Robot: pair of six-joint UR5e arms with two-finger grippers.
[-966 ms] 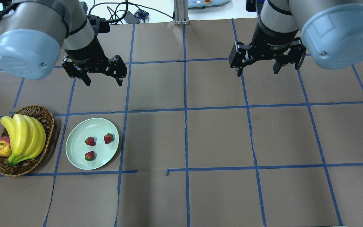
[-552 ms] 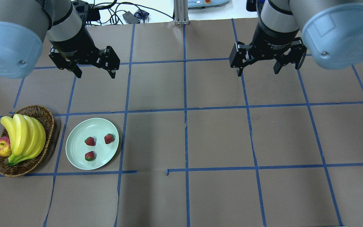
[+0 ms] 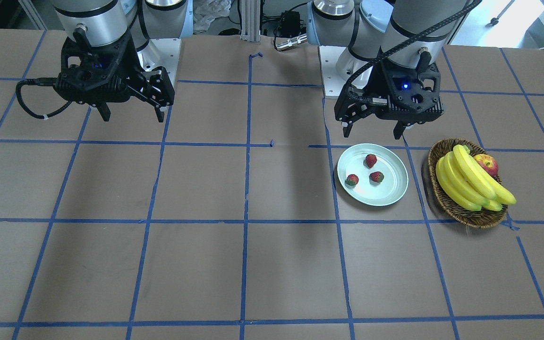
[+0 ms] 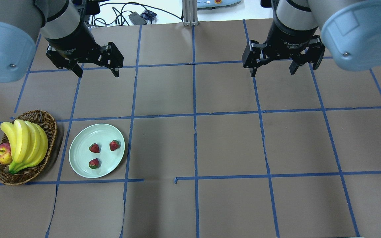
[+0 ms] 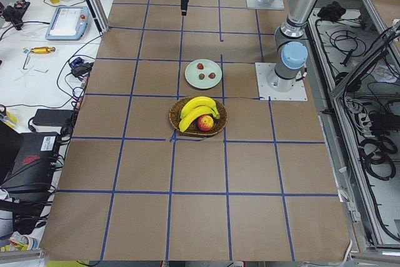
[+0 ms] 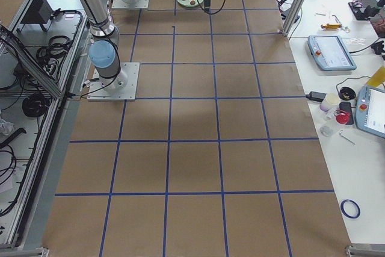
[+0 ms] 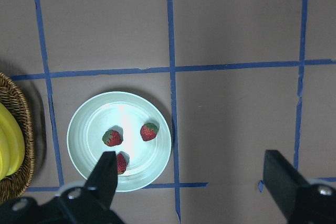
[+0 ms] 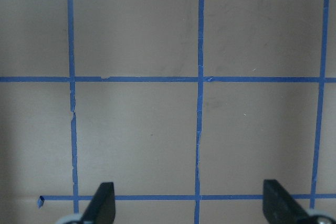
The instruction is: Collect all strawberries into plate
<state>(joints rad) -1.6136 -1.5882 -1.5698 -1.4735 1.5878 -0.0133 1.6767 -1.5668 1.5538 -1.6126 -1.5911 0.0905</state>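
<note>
Brown-papered table (image 4: 230,142), blue-taped grid: all 3 strawberries (image 4: 94,148) lie on the mint-green plate (image 4: 78,155), at 3 o'clock of the banana basket (image 4: 50,120); the left gripper (image 4: 97,73), at the plate's 12 o'clock, and the right gripper (image 4: 273,73) hang spread and empty, so finishing well likely means staying clear.

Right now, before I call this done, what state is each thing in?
Strawberries: all three lying in the plate, apart from each other.
Plate: flat on the table, holding the three berries.
Left gripper: jaws open, empty, held off the table.
Right gripper: jaws open, empty, held off the table.
Basket: upright beside the plate, holding bananas and an apple.
</note>
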